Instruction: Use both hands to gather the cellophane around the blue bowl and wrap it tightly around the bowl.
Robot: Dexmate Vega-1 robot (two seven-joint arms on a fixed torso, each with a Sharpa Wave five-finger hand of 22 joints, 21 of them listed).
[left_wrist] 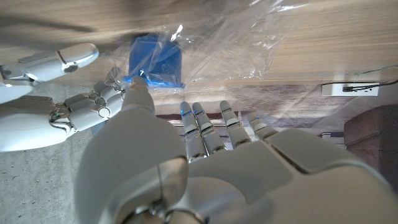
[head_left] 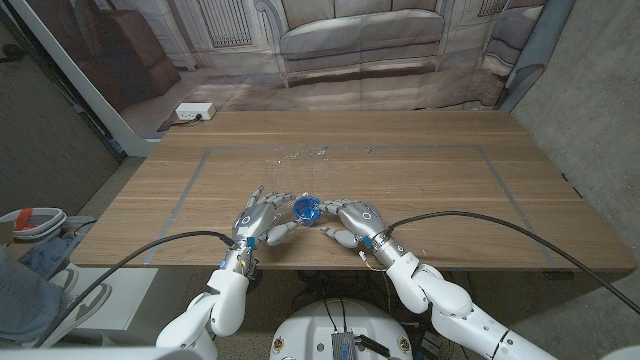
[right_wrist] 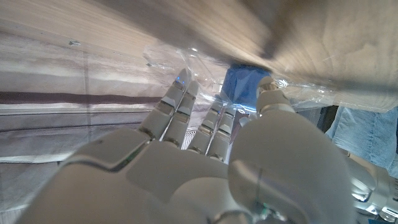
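Blue and small, one bowl [head_left: 307, 208] sits near the front edge of the wooden table [head_left: 440, 180], between the robot's two hands. One sheet of clear cellophane [head_left: 295, 156] lies under and around it, stretching away toward the middle of the table, where its crinkled edge catches the light; in the head view most of the film is nearly invisible against the wood.

Two hands flank the bowl. The left hand [head_left: 262, 215] is just beside it on the left, fingers spread and reaching toward it. In the left wrist view its thumb tip touches the film at the bowl's lower edge while the other fingers [left_wrist: 202, 127] stand apart and hold nothing. The right hand [head_left: 355, 220] is just beside the bowl on the right, fingers likewise apart. In the right wrist view its thumb tip sits at the wrapped bowl [right_wrist: 244, 84] with crumpled film about it; whether any film is actually pinched cannot be told.

The bowl's inside is hard to make out under the glare of the wrap. One white power strip [head_left: 194, 112] lies on the table at its far left corner. A person's jeans-clad leg [head_left: 22, 290] is cut off at the picture's left edge.
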